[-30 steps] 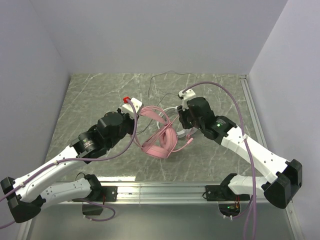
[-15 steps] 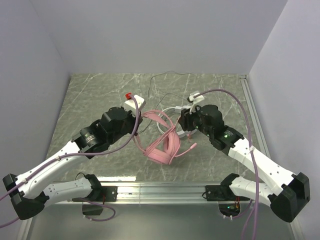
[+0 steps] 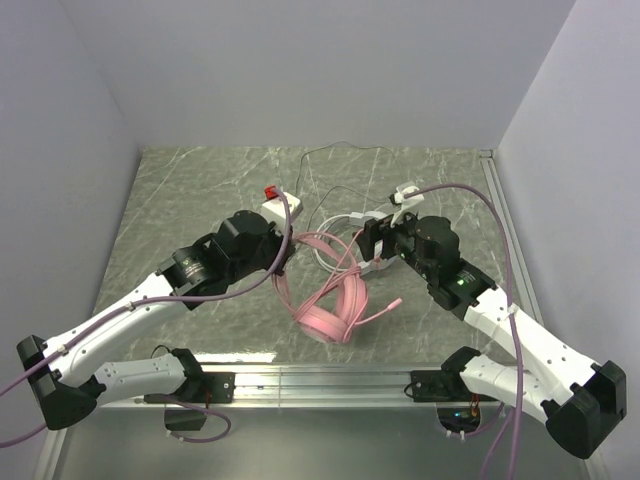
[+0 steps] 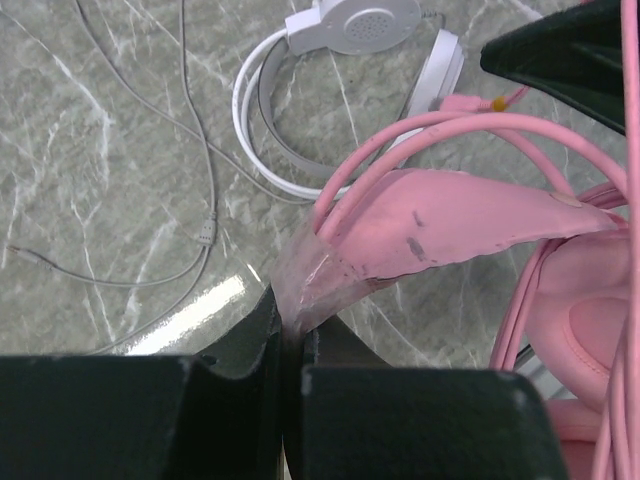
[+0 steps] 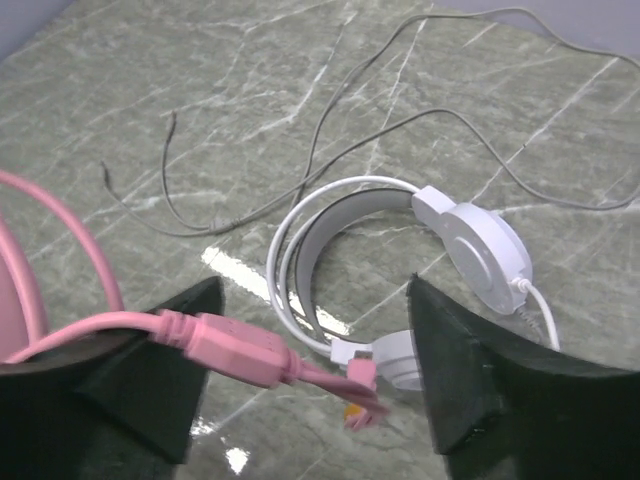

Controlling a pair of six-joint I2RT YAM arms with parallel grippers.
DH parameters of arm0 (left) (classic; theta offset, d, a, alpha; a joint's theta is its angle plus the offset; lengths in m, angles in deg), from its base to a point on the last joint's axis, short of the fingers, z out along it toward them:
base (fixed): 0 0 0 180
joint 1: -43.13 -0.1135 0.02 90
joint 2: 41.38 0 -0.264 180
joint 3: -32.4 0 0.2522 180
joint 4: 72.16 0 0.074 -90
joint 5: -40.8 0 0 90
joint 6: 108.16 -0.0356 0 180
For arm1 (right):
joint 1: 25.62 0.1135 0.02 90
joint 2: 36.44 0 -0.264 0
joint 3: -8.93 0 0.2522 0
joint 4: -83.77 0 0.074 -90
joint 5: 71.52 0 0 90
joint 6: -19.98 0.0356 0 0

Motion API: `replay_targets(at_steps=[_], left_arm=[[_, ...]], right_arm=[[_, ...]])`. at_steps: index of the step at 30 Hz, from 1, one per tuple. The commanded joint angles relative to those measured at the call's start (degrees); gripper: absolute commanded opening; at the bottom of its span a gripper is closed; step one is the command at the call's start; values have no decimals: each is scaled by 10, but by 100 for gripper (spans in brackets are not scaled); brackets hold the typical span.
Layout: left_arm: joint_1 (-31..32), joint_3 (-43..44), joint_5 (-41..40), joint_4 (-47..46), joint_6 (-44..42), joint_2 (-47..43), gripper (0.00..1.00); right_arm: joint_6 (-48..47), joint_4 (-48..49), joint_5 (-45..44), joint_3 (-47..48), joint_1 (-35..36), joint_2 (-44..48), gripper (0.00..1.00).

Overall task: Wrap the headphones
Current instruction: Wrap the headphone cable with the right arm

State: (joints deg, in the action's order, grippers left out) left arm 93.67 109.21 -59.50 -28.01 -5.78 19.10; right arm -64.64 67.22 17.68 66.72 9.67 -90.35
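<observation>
1. While the top external view showed both arms meeting over the middle of the worktop (image 3: 180,190), only the left wrist view made the grip plain. The left tool (image 4: 292,320) was pinched tight on the band of the pink headset (image 4: 450,225), its jaws all but touching.
2. From above, the pink headset hung tilted from the left tool, its ear cups low toward the near side of the worktop (whether they touched the surface could not be told).
3. The right wrist view showed what the overhead one did not: the right tool (image 5: 312,325) stood wide, gripping nothing. The pink plug (image 5: 240,352) at the end of the pink cable (image 5: 110,322) lay against one of its fingers.
4. The white headset (image 5: 475,250) lay flat on the worktop just beyond the right tool. Its pale cable (image 4: 205,236) trailed in loose curves toward the far side.
5. In the overhead view the white headset was largely hidden behind the pink band and the right arm, and only an arc of its band and parts of its ear cups showed.
6. The left wrist view cut off the pink ear cups at its right edge. The right tool appeared there only as a dark shape in the top corner.
7. Loops of pink cable ran beside the pink band, but how many turns there were was hard to make out.
</observation>
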Motion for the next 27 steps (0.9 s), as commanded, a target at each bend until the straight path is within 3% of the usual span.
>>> replay_targets(at_steps=[1, 2, 10, 12, 14, 18, 23, 27], left_arm=[[3, 44, 42, 2, 37, -10, 0], [2, 48, 45, 5, 39, -6, 0], [-17, 64, 41, 30, 58, -5, 0], [-28, 70, 20, 34, 76, -9, 0], [-40, 77, 17, 41, 83, -12, 0], [-83, 88, 43, 32, 91, -25, 0], [-102, 94, 99, 23, 91, -30, 0], [-103, 118, 88, 53, 101, -14, 0]], right_arm=[[8, 53, -51, -3, -14, 10, 89], [9, 54, -52, -4, -16, 9, 93], [13, 61, -49, -17, -24, 10, 90], [9, 53, -43, -15, -25, 7, 69], [10, 45, -44, -12, -26, 1, 64], [16, 38, -39, -13, -28, -6, 70], [22, 52, -11, -21, -29, -10, 67], [29, 68, 6, -26, -30, -13, 75]])
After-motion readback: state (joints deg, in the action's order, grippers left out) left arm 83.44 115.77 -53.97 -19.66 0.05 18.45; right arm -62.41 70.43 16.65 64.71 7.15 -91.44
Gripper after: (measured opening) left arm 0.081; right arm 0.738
